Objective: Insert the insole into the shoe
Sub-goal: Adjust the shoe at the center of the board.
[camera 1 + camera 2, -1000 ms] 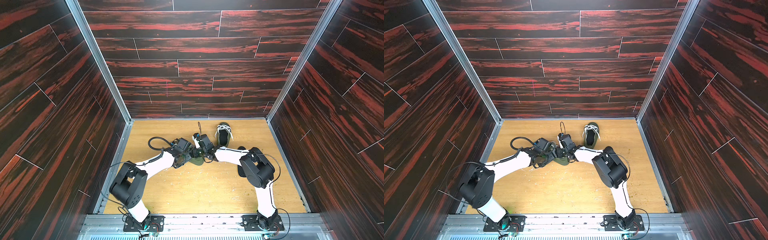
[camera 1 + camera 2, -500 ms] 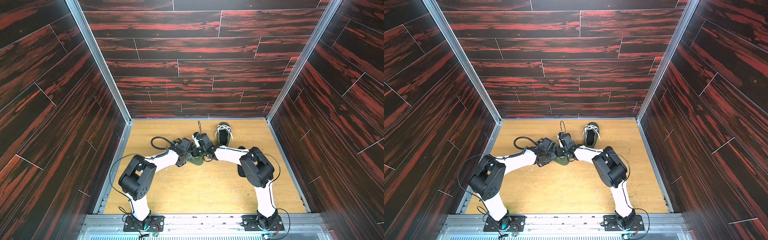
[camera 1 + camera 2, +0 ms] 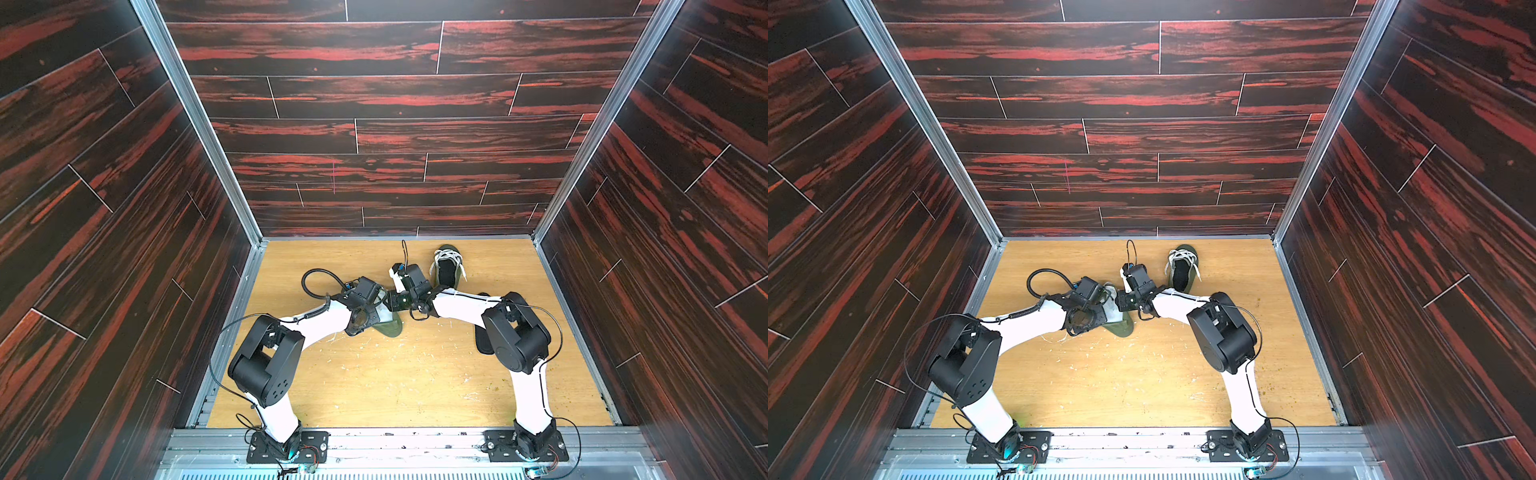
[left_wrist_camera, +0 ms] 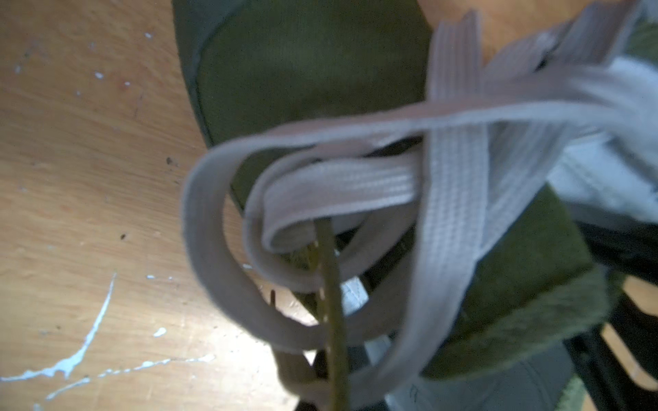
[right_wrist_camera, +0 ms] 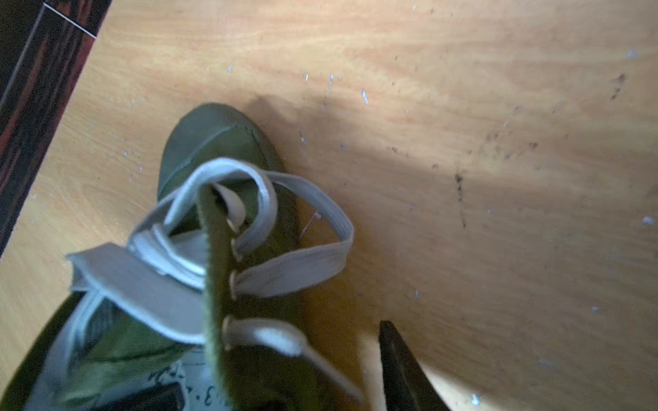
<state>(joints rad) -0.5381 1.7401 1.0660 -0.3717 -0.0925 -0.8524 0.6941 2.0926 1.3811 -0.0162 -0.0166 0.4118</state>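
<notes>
Between the two claws, at mid-board, lies the shoe. It is olive green, and one end shows from under the left claw on the side toward the arm bases. The left claw is clenched. In its wrist view pale laces loop close to the lens. The shoe's thin eyelet edge runs straight toward the claw, so it seems to pinch the shoe there, though its fingertips are out of frame.

The right claw faces it, nearly touching, with its jaws parted. One dark finger hangs over the board, clear of the shoe's side, and the eyelet edge lies inward of it.

The insole is a dark flat shape on the board behind the right claw. It lies partly under that arm's forearm and elbow, well apart from the shoe and not in it.

Beyond the right claw, just beside its wrist, a second shoe with loose white laces points at the back wall, near the wall's foot.

Behind both claws, toward the bases, scuffed board runs wide between the arms. Outward of the left claw the board reaches the left rail, crossed by a black cable loop. Outward of the right claw the elbow stands between the claw and the right rail.
</notes>
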